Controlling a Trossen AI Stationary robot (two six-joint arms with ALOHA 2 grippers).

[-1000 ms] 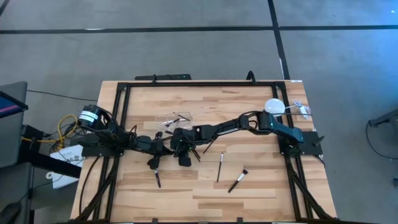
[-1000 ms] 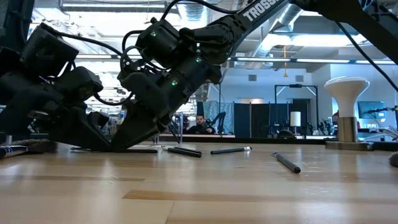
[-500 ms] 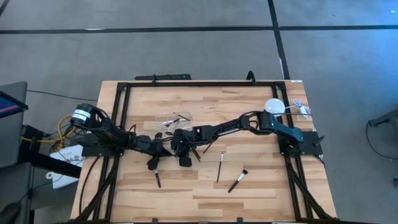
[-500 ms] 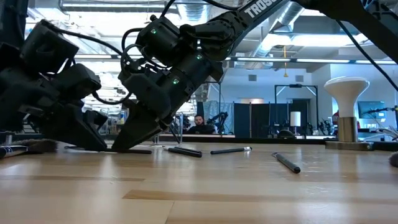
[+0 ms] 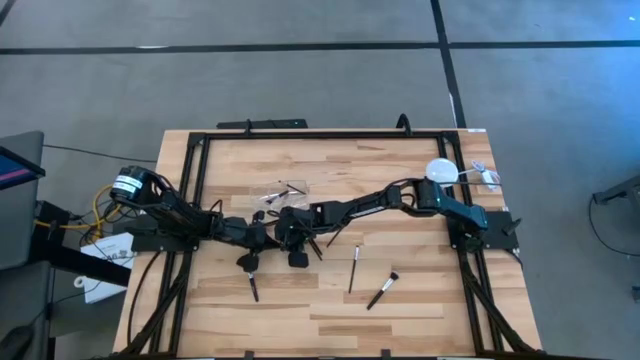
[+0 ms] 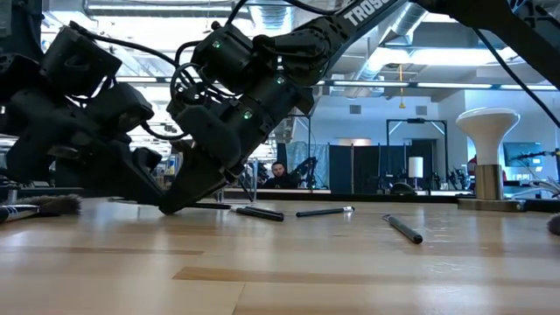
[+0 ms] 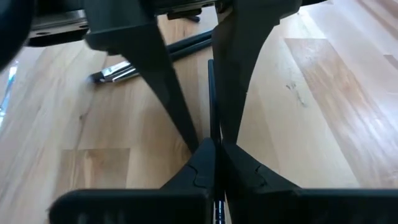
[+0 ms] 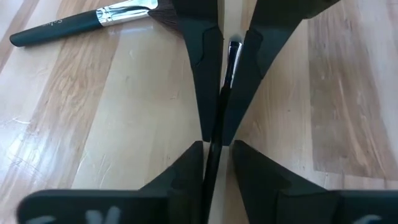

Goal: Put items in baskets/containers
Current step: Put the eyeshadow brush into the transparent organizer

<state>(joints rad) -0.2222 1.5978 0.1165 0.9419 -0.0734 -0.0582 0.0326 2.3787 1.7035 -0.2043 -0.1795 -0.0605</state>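
My right tool (image 8: 217, 134) is closing on the slim brush (image 8: 229, 59) that my left tool (image 7: 214, 146) is holding; next, open the left tool to hand it over.

I see my two grippers meeting mid-table: the left gripper (image 5: 256, 238) just left of the right gripper (image 5: 296, 247). The clear container (image 5: 283, 190) lies behind them. One brush (image 5: 252, 287) lies in front; two brushes (image 5: 354, 267) lie to their right. The ball on its stand (image 5: 441, 171) sits far right.
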